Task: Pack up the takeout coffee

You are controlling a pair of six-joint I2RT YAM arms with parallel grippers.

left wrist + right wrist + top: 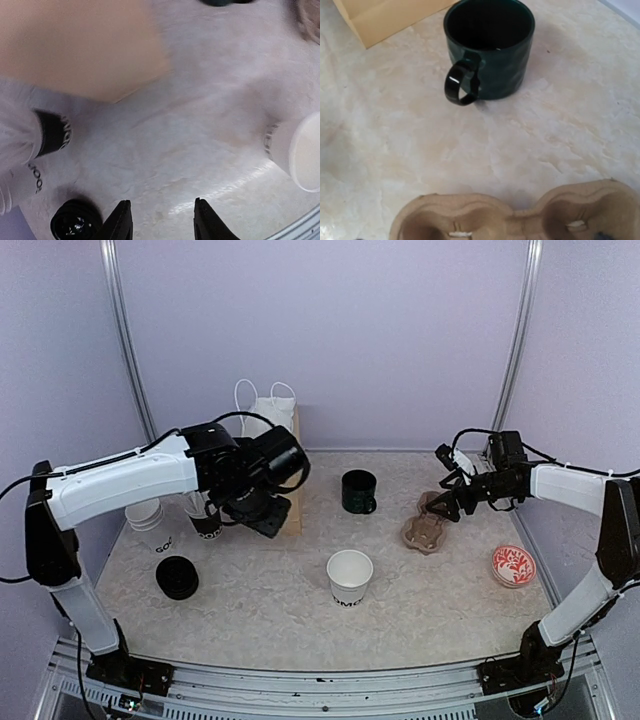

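Note:
A white paper takeout cup (349, 576) with black lettering stands open, without a lid, at the table's middle; it also shows at the right edge of the left wrist view (295, 152). A round black lid (177, 577) lies at the left, also in the left wrist view (74, 225). My left gripper (262, 520) hangs open and empty above bare table (161, 202), next to the kraft paper bag (290, 455). My right gripper (443, 505) is at the far edge of the brown cardboard cup carrier (425, 531). Its fingers are hidden in the right wrist view, where the carrier (520, 217) fills the bottom.
A dark green handled mug (358, 491) stands mid-table, close in front of the right wrist (490, 47). Stacked white cups (148, 520) and a black cup (205, 518) stand at the left under my left arm. A red-and-white disc (513, 566) lies at the right.

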